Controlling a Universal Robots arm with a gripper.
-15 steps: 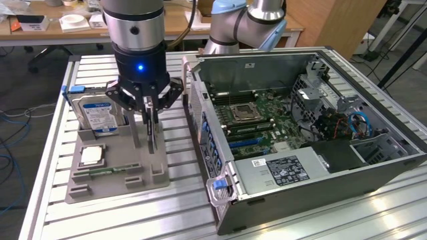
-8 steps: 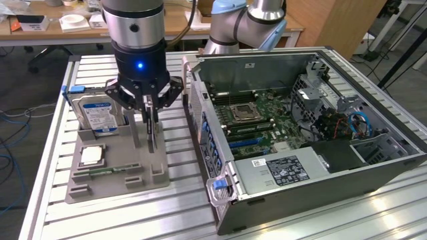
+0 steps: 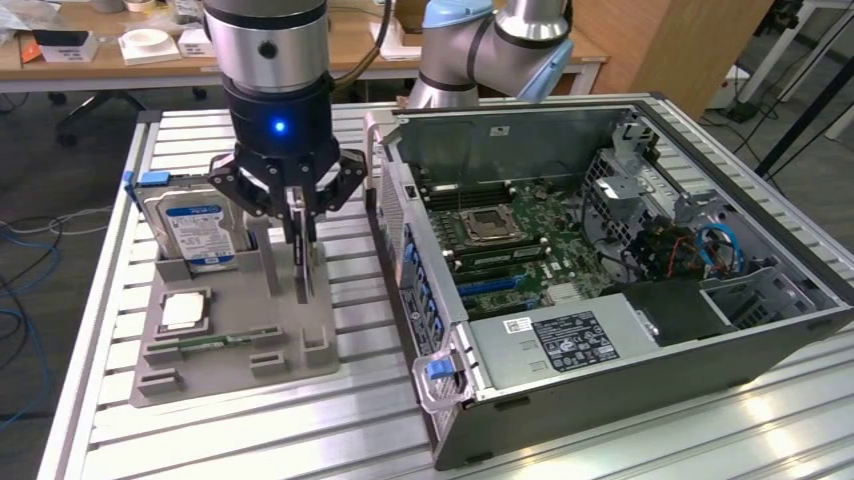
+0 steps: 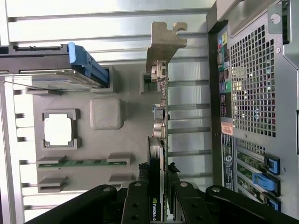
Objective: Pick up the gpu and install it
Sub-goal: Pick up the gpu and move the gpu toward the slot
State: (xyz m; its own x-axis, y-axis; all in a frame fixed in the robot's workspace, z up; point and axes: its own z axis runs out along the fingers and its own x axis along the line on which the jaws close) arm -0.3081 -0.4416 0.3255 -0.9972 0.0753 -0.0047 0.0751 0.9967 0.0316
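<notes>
Gripper (image 3: pixel 299 228) pinching gpu (image 4: pixel 159 112) upright above holder (image 3: pixel 227 350); pick-up step done, card lifted clear. Next step likely is carrying it to the computer case.

Occlusions and cropped parts around the gpu (image 4: pixel 159 121).
Wrist view: the card's near end is hidden between the fingers of the gripper (image 4: pixel 159 170); the hard drive (image 4: pixel 51 77) and computer case (image 4: pixel 252 93) are cut by the frame edge. Exterior view: the arm (image 3: pixel 274 50) is cropped above; the power-supply label (image 3: pixel 567 340) is too small to read.
</notes>
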